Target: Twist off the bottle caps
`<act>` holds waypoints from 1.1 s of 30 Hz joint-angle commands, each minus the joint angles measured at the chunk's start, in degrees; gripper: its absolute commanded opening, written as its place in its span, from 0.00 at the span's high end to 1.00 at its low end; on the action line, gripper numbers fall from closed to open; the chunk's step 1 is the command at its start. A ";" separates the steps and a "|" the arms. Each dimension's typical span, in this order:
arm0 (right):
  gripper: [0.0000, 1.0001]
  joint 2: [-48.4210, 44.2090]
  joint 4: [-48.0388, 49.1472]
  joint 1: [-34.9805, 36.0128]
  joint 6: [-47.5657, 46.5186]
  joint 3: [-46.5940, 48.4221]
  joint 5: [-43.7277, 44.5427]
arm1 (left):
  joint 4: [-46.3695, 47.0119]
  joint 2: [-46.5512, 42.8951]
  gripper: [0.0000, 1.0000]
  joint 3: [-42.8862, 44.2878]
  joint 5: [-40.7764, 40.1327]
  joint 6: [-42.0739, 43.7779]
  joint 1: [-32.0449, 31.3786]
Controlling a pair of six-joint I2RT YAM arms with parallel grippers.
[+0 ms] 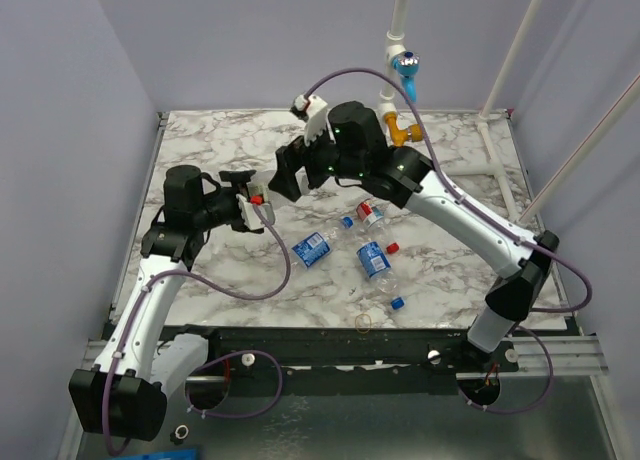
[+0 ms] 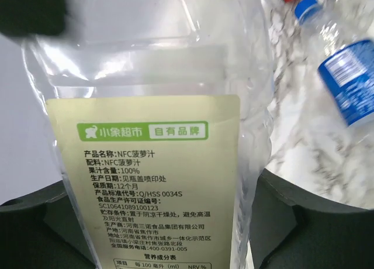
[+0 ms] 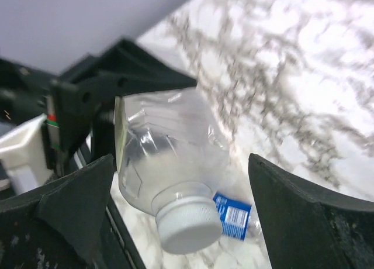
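My left gripper point(image 2: 158, 237) is shut on a wide clear bottle point(image 2: 146, 105) with a pale printed label, its body pressed between both dark fingers. That bottle's white screw cap point(image 3: 187, 222) points into my right gripper point(image 3: 190, 213), which stands open around the cap without touching it. In the top view the two grippers meet above the table's left centre, left gripper point(image 1: 256, 204) facing right gripper point(image 1: 287, 178). Small bottles lie on the marble: two with blue labels point(image 1: 313, 248) point(image 1: 375, 262) and one with red at its neck point(image 1: 371, 214). A blue cap point(image 2: 305, 7) sits on a blue-labelled bottle point(image 2: 350, 82).
A red cap point(image 1: 393, 247) and a second blue cap point(image 1: 398, 303) sit on the necks of the small bottles. A yellowish rubber-band ring point(image 1: 364, 322) rests near the table's front edge. White pipes point(image 1: 490, 165) run along the back right.
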 commanded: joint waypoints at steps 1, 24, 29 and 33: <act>0.00 -4.59 6.90 -0.02 2.97 -1.29 8.71 | 3.60 -0.39 0.83 0.55 2.36 -26.59 -0.39; 0.09 -10.99 36.56 0.00 13.81 -14.93 6.99 | 26.81 -5.65 0.86 -7.51 9.65 -64.51 -0.53; 0.13 -9.33 36.60 -0.02 14.33 -13.87 5.97 | 26.88 -4.53 0.85 -6.89 9.57 -65.06 -0.62; 0.18 -8.61 36.52 0.00 14.63 -13.59 5.47 | 27.14 -3.57 0.86 -6.19 9.54 -65.91 -0.56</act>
